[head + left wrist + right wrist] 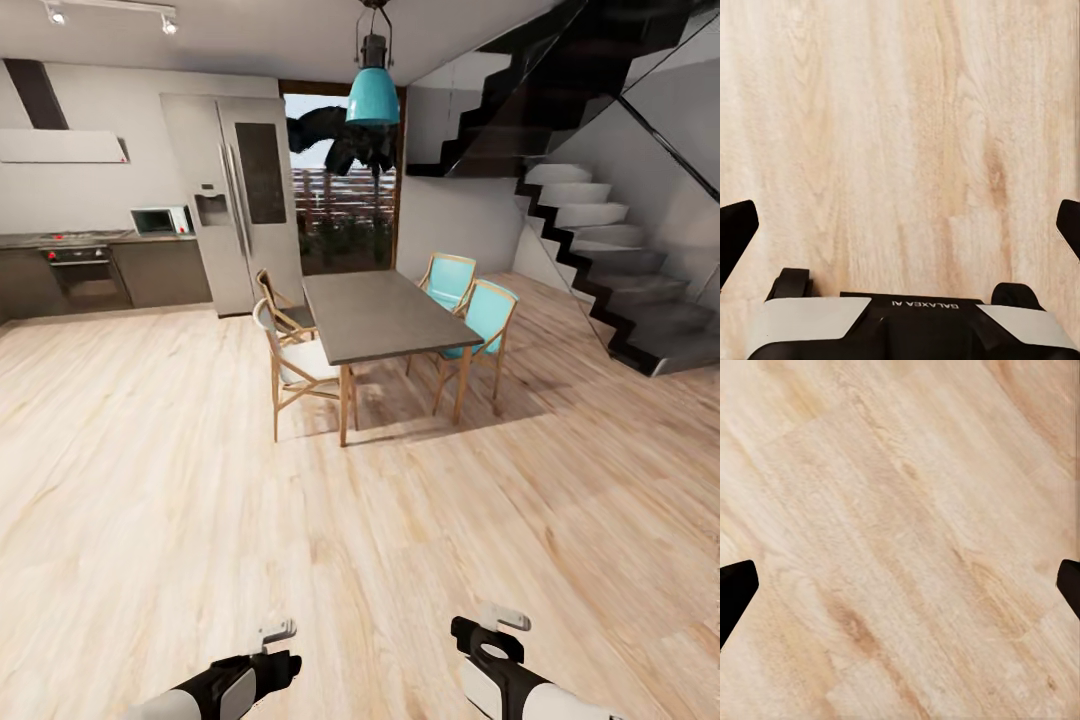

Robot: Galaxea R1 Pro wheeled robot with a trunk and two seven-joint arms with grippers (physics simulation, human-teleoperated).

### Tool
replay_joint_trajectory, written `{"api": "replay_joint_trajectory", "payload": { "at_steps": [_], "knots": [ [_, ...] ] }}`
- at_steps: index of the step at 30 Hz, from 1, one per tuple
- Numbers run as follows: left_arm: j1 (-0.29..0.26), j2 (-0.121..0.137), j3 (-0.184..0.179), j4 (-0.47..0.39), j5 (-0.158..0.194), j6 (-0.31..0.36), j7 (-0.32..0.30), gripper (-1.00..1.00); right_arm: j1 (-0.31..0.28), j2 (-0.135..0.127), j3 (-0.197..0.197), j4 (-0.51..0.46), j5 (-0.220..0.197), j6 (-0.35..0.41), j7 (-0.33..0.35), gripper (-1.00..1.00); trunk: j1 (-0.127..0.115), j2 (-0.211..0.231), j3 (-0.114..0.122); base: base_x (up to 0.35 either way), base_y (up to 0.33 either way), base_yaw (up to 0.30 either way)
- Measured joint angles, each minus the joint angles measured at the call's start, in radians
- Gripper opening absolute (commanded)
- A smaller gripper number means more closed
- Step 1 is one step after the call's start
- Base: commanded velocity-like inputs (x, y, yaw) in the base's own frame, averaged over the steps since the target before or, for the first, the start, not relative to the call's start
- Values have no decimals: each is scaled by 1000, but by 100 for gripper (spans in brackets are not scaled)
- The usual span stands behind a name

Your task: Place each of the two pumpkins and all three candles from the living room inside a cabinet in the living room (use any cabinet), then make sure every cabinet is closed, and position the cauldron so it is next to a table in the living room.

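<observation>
1. No pumpkin, candle, cabinet or cauldron is before us; we face a kitchen and dining area across a pale wood floor (150, 480).
2. Our left gripper (900, 225) hangs over bare floor boards, jaws wide apart, nothing between them; its dark fingertips (736, 229) sit at the two edges of the left wrist view.
3. Our right gripper (900, 585) is likewise over bare floor, jaws wide apart and empty, with a fingertip (735, 589) at each edge of the right wrist view.
4. In the head view both arms sit low, the left arm (230, 685) and right arm (505, 675) held apart over the floor.
5. Ahead stands a grey dining table (385, 315) on wooden legs, not the low glass one of the task.
6. A white chair and a dark grey one stand at its left side, two teal chairs (480, 315) at its right.
7. A teal lamp (373, 95) hangs above it.
8. Behind are a steel fridge (235, 200), an oven (85, 270), a microwave (160, 220) on the tabletop beside the fridge, and a glass door (345, 180).
9. A staircase (610, 270) climbs at the right.
</observation>
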Motion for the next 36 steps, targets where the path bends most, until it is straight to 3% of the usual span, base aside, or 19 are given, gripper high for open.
{"api": "replay_joint_trajectory", "payload": {
  "at_steps": [29, 36],
  "knots": [
    [0, -1, 0, 0, 0, 0, -2, 100, 0, 0, 0, 0, 0, 0, 0, 100, 0, 0, 0, 330, 0, -261],
    [0, -1, 0, 0, 0, 0, -2, 100, 0, 4, 0, 0, 0, 1, 0, 100, 0, 0, 0, 331, 0, -92]
  ]
}}
